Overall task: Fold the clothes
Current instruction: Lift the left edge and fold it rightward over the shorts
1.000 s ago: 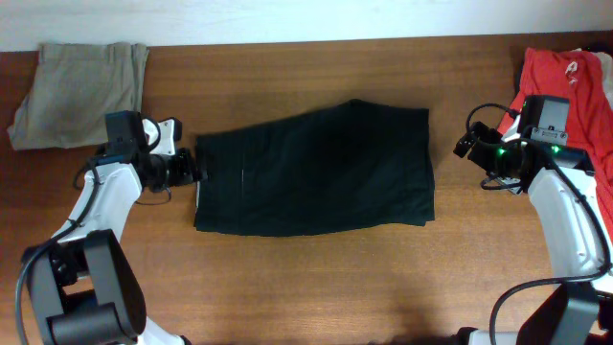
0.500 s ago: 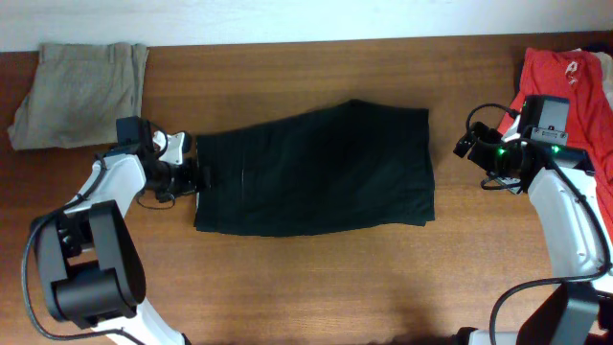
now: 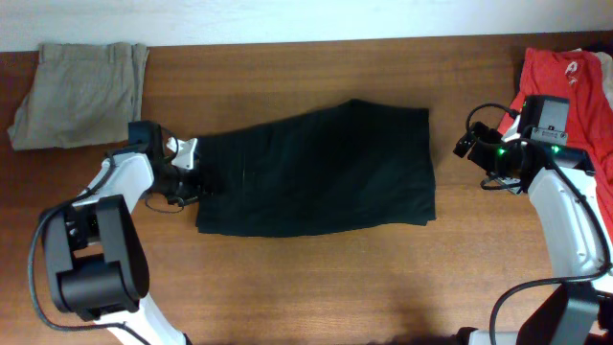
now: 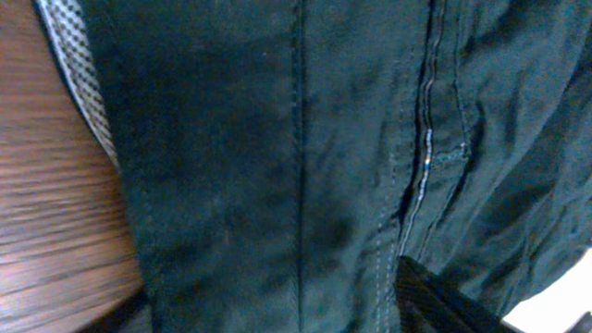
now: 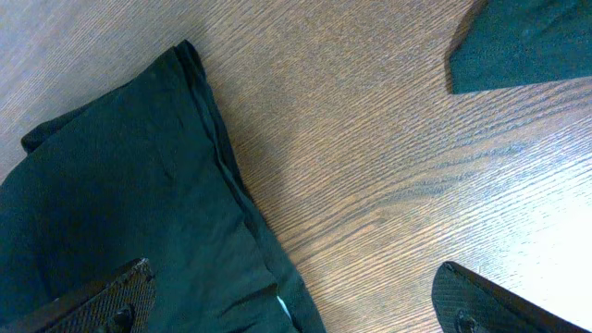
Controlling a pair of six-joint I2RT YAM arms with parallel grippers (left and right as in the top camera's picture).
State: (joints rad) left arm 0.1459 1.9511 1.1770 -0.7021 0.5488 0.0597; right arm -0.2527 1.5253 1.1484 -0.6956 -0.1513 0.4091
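Our left gripper [image 3: 198, 178] sits on the left end of the black shorts [image 3: 326, 172], which lie flat mid-worktop. Dark fabric fills its wrist view, and the fingers are not yet closed on it, though we cannot tell whether they are closing. Our right gripper [image 3: 468, 145], fingers spread wide, hangs over bare table [image 3: 287, 278] just off the shorts' right end. Khaki shorts [image 3: 81, 91] lie at the far-left corner, a red top [image 3: 565, 81] at the far-right corner.
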